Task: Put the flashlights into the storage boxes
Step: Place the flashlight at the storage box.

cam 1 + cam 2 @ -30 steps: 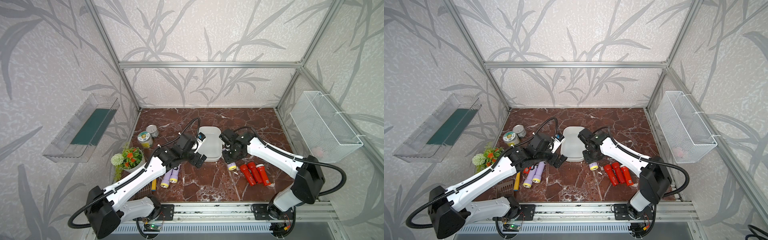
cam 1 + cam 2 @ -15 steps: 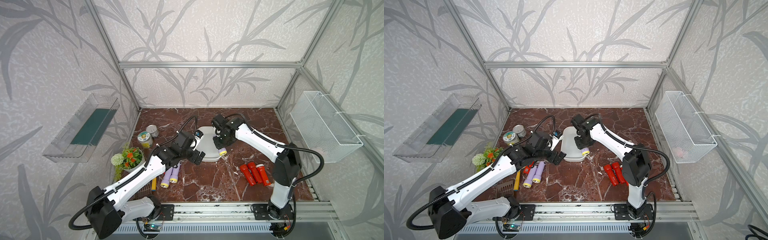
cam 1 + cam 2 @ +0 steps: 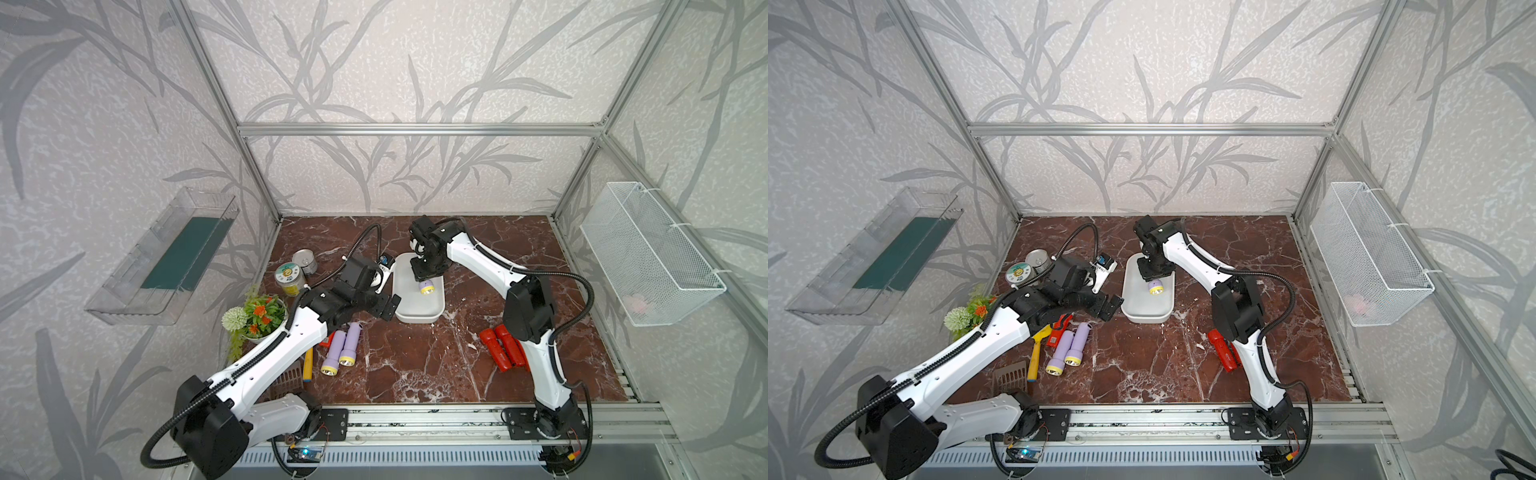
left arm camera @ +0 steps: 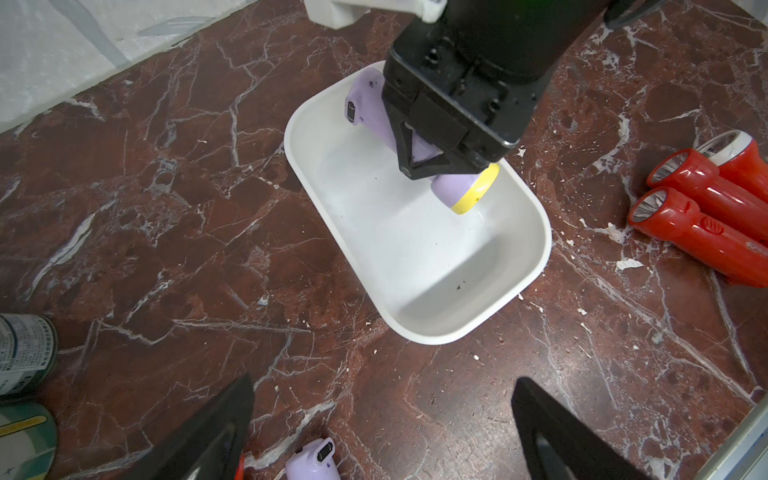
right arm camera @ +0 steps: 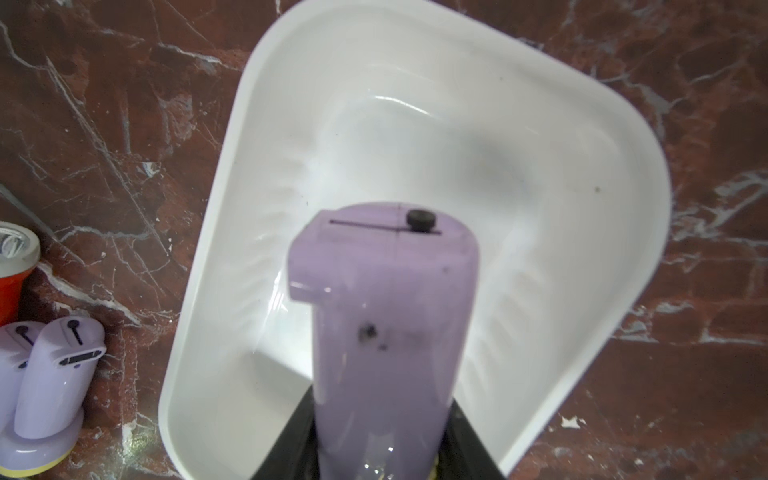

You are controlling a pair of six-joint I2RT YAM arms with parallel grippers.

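The white storage box (image 3: pixel 417 311) (image 3: pixel 1144 311) lies mid-table. My right gripper (image 3: pixel 424 277) (image 3: pixel 1154 276) is over its far half, shut on a lavender flashlight (image 3: pixel 426 286) (image 4: pixel 461 187) (image 5: pixel 382 324) with a yellow head. The box floor (image 5: pixel 415 124) under it is bare; I cannot tell whether the flashlight touches it. My left gripper (image 3: pixel 382 293) (image 4: pixel 382 436) stands open and empty just left of the box. Two more lavender flashlights (image 3: pixel 343 349) (image 3: pixel 1067 347) lie front left. Red flashlights (image 3: pixel 500 349) (image 4: pixel 706 208) lie front right, partly behind the right arm. Another red one (image 3: pixel 1059 328) peeks from under the left arm.
Two cans (image 3: pixel 297 270) and a flower pot (image 3: pixel 257 316) stand at the left edge. A yellow-handled spatula (image 3: pixel 1036 353) lies by the left arm. A clear bin (image 3: pixel 166 257) hangs on the left wall, a wire basket (image 3: pixel 648 253) on the right wall.
The right arm has carried the lavender flashlight from beside the red ones, front right of the box, to above the box's far half. The left arm has barely moved.
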